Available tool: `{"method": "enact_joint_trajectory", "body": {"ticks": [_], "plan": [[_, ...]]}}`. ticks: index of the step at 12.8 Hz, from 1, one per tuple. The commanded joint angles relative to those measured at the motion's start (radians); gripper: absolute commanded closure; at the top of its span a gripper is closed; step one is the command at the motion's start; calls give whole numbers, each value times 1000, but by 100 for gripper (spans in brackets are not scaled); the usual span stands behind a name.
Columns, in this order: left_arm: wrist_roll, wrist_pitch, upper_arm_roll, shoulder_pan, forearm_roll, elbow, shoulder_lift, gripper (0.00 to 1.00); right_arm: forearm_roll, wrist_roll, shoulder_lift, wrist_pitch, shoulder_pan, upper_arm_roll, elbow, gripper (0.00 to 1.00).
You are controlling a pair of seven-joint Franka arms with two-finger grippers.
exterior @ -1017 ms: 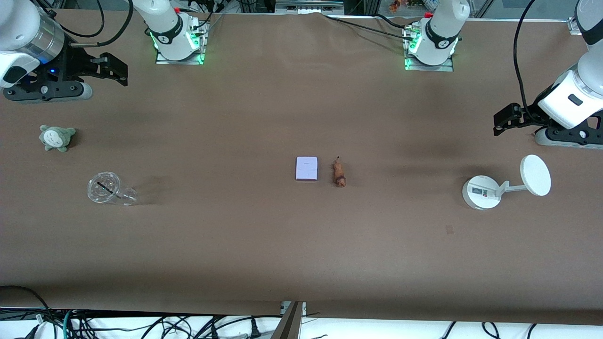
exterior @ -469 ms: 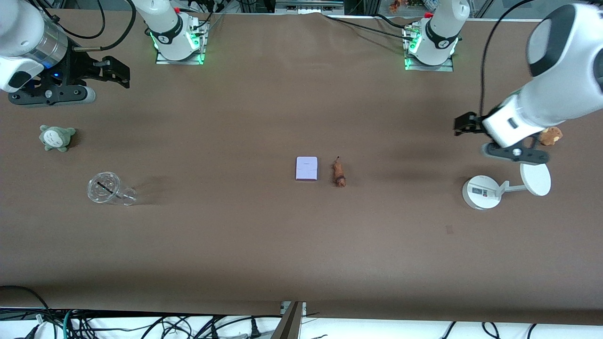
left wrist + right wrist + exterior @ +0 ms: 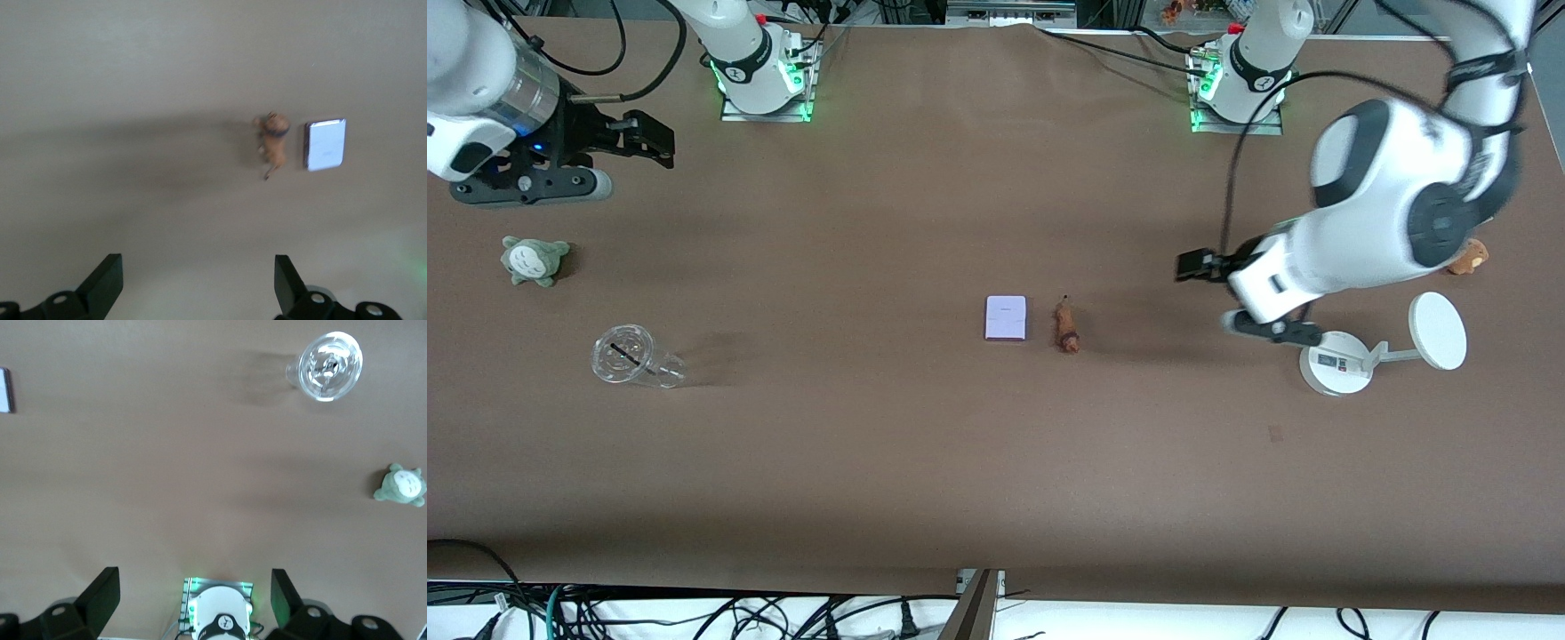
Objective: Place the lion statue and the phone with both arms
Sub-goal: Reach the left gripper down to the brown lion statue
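The phone (image 3: 1006, 318), a flat pale lavender rectangle, lies at the table's middle. The lion statue (image 3: 1066, 326), a tiny orange-brown figurine, lies beside it toward the left arm's end, not touching it. My left gripper (image 3: 1196, 267) is open and empty over bare table between the lion statue and a white stand. Its wrist view shows the lion statue (image 3: 273, 141) and the phone (image 3: 325, 144) ahead of its open gripper (image 3: 197, 283). My right gripper (image 3: 660, 142) is open and empty, up over the right arm's end of the table. Its wrist view (image 3: 193, 603) shows the phone's edge (image 3: 5, 390).
A white round stand (image 3: 1336, 363) with a disc (image 3: 1437, 331) and a brown plush (image 3: 1467, 256) sit at the left arm's end. A clear cup (image 3: 624, 356) and a grey-green plush (image 3: 534, 260) sit at the right arm's end.
The left arm has swung from the table's end toward the middle, bringing its gripper closer to the lion statue and uncovering the brown plush. The right gripper has shifted only slightly.
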Motion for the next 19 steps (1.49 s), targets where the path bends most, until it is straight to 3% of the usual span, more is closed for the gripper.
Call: {"method": "enact_joint_trajectory", "body": {"ticks": [1,3,7,10,13,14,16,19], "plan": [[-151,91,3,-128,86,22,76,0,-19,-1,13,-28,1,3,20,0],[-274,170,3,-208,188,22,146,0,-20,-4,24,-25,-5,3,20,0],[-350,367,7,-289,197,20,272,0,-19,3,24,-25,-5,2,21,0],[-397,424,6,-300,304,20,327,0,-17,3,24,-26,-5,2,21,0],[-407,511,6,-303,321,20,377,0,-17,3,24,-26,-5,2,21,0],[-401,517,6,-303,321,20,384,5,-17,3,24,-26,-5,2,21,0],[-402,519,6,-306,321,20,389,44,-17,-6,24,-28,-7,2,21,0],[-399,519,6,-308,321,20,395,90,-7,5,22,-32,-5,2,24,0]]}}
